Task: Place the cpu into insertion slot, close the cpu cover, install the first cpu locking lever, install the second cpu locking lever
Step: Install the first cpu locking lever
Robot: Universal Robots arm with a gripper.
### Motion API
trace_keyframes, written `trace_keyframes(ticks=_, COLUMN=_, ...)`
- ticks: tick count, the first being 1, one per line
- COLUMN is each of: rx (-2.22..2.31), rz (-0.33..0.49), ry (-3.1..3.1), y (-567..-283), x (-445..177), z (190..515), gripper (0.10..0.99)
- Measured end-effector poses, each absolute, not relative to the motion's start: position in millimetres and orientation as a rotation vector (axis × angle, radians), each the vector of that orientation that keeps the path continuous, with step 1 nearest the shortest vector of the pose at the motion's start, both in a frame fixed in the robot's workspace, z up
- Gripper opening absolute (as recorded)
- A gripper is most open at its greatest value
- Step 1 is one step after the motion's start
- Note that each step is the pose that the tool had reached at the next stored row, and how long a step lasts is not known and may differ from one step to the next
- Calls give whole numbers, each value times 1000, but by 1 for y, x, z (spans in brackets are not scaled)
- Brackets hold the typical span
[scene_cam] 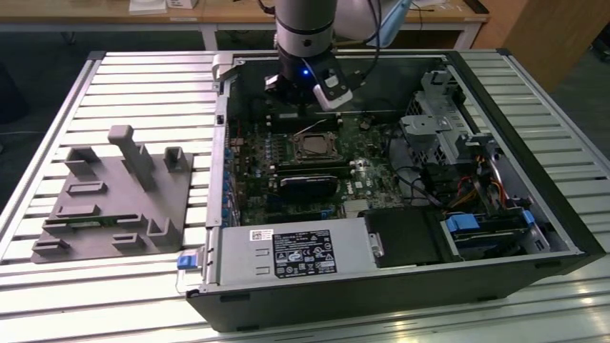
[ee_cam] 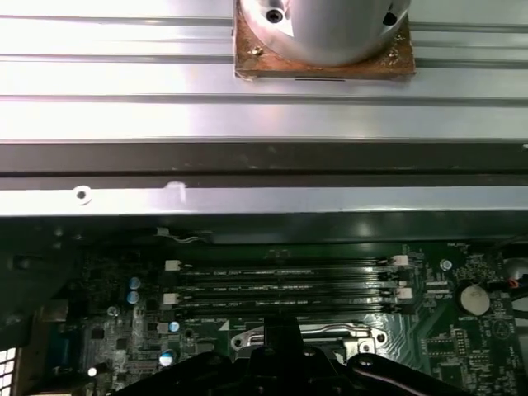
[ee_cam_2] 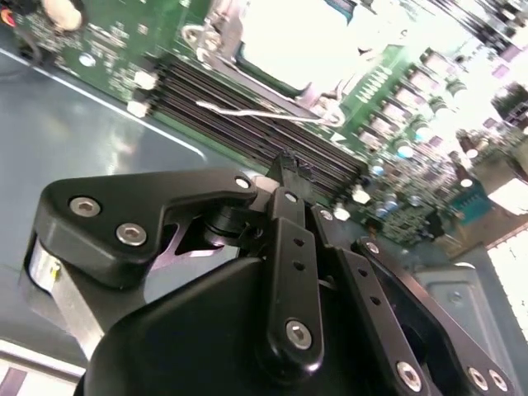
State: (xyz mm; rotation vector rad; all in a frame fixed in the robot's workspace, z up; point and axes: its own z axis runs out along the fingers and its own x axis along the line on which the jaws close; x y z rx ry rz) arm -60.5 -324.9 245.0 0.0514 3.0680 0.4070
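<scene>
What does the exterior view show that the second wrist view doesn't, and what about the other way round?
The exterior view adds the whole open computer case on the slatted table, the grey fixture block on the exterior view's left, the labelled power supply, and the arm reaching in.

The second wrist view adds close detail: the black links and screws of the gripper, and a thin bright wire crossing the memory slots.

Both share the insertion slot, the gripper, and the green board.
</scene>
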Motion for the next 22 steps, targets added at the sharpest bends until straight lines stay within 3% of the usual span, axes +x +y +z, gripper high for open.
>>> trace_keyframes(ticks=10, rx=53, rz=403, ry=3052, y=-325, x=-58, z=242, gripper=106)
trace_keyframes(ticks=22, rx=106, rz=312, ry=2967, y=-325, x=-58, z=236, gripper=106)
